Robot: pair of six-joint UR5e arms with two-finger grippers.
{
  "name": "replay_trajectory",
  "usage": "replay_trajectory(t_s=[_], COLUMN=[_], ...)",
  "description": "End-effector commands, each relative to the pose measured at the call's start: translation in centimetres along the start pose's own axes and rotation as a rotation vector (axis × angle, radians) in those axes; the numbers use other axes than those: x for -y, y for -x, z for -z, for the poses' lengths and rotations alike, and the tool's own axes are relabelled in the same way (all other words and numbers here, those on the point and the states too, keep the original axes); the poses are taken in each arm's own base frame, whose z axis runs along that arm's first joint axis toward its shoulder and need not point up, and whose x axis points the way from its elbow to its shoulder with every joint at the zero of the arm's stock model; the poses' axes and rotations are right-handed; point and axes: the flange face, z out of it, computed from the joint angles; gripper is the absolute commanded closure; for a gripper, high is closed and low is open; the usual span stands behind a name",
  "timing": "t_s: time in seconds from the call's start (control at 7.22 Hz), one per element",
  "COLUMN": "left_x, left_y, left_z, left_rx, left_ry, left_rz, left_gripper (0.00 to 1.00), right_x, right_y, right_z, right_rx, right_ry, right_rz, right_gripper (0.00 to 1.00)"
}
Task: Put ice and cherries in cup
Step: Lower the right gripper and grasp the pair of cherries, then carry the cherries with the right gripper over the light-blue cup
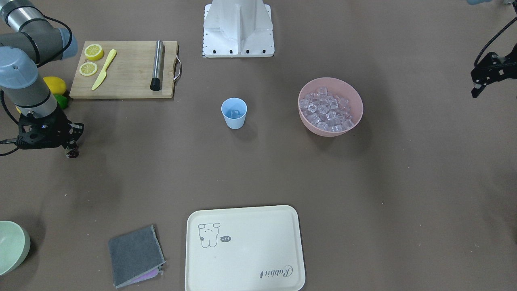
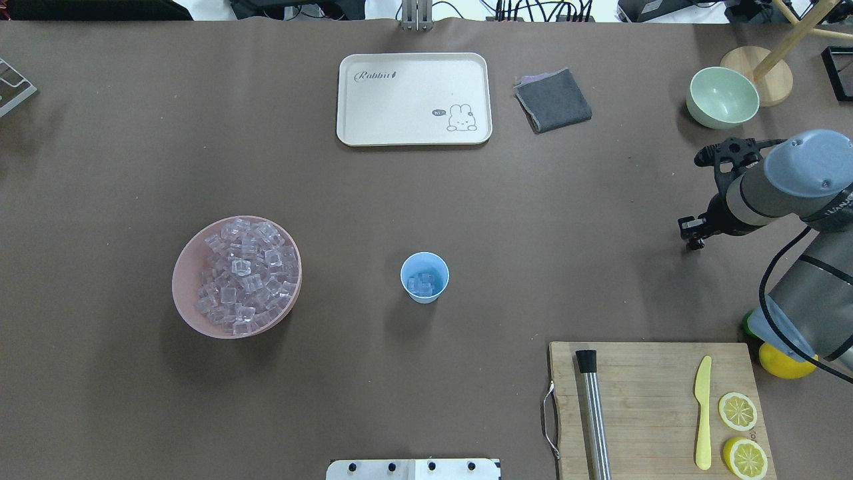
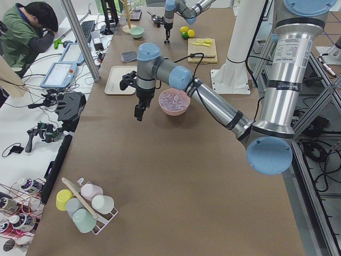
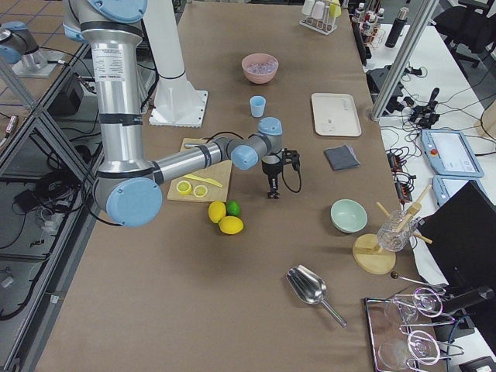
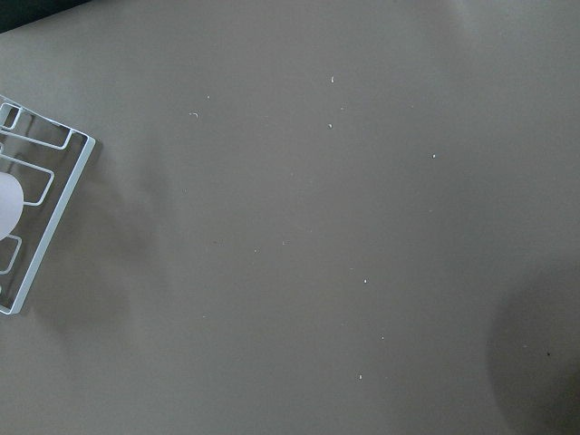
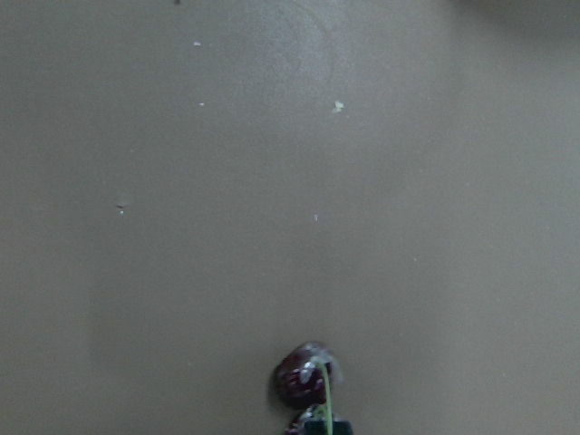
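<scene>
The light blue cup [image 1: 234,119] stands mid-table with a few ice cubes [image 2: 422,284] inside. Many more ice cubes [image 1: 327,110] fill the pink bowl [image 2: 183,280]. My right gripper [image 1: 72,152] points down just over the table, far to the cup's side, shut on the dark red cherries [image 1: 73,154]. The cherries also show at the bottom edge of the right wrist view [image 6: 303,375], with a green stem. My left gripper [image 1: 476,92] hangs above bare table beyond the pink bowl. Its fingers are open and empty.
A cutting board [image 2: 653,407] carries a steel muddler [image 2: 593,413], a yellow knife [image 2: 702,413] and lemon slices [image 2: 737,411]. A whole lemon [image 2: 783,363] lies beside it. A cream tray [image 2: 413,100], a grey cloth [image 2: 553,100] and a pale green bowl [image 2: 723,98] lie along the far edge.
</scene>
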Motion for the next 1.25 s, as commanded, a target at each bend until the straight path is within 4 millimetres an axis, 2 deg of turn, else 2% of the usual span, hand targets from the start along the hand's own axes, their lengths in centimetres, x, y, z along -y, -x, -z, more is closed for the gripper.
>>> replay_trajectory(t_s=[0.0, 0.14, 0.28, 0.42, 0.55, 0.69, 0.83, 0.97, 1.11], left_x=[-0.1, -0.1, 0.0, -0.1, -0.1, -0.1, -0.1, -0.1, 0.0], left_y=[0.0, 0.1, 0.1, 0.2, 0.2, 0.2, 0.2, 0.2, 0.0], left_z=[-0.1, -0.1, -0.1, -0.2, -0.2, -0.2, -0.2, -0.2, -0.1], left_rx=[0.000, 0.000, 0.001, 0.001, 0.001, 0.001, 0.001, 0.001, 0.000], left_ry=[0.002, 0.001, 0.003, 0.004, 0.004, 0.004, 0.004, 0.004, 0.001], left_rz=[0.000, 0.001, 0.002, 0.003, 0.003, 0.005, 0.005, 0.005, 0.001], left_gripper=[0.02, 0.02, 0.02, 0.02, 0.02, 0.02, 0.02, 0.02, 0.02], right_x=[1.1, 1.5, 2.0, 2.1, 3.5, 3.4, 2.3, 0.7, -0.3], right_y=[2.2, 3.6, 5.9, 10.5, 16.5, 22.7, 29.2, 34.6, 38.3], right_z=[1.8, 3.5, 4.9, 5.5, 7.7, 10.2, 12.6, 14.7, 16.9], right_rx=[0.040, 0.065, 0.106, 0.143, 0.129, 0.106, 0.096, 0.108, 0.139], right_ry=[-0.026, -0.048, -0.059, -0.045, -0.018, 0.011, 0.034, 0.035, 0.040], right_rz=[0.015, 0.019, 0.019, -0.039, -0.089, -0.137, -0.183, -0.216, -0.243], right_gripper=[1.00, 1.00, 1.00, 1.00, 1.00, 1.00, 1.00, 1.00, 1.00])
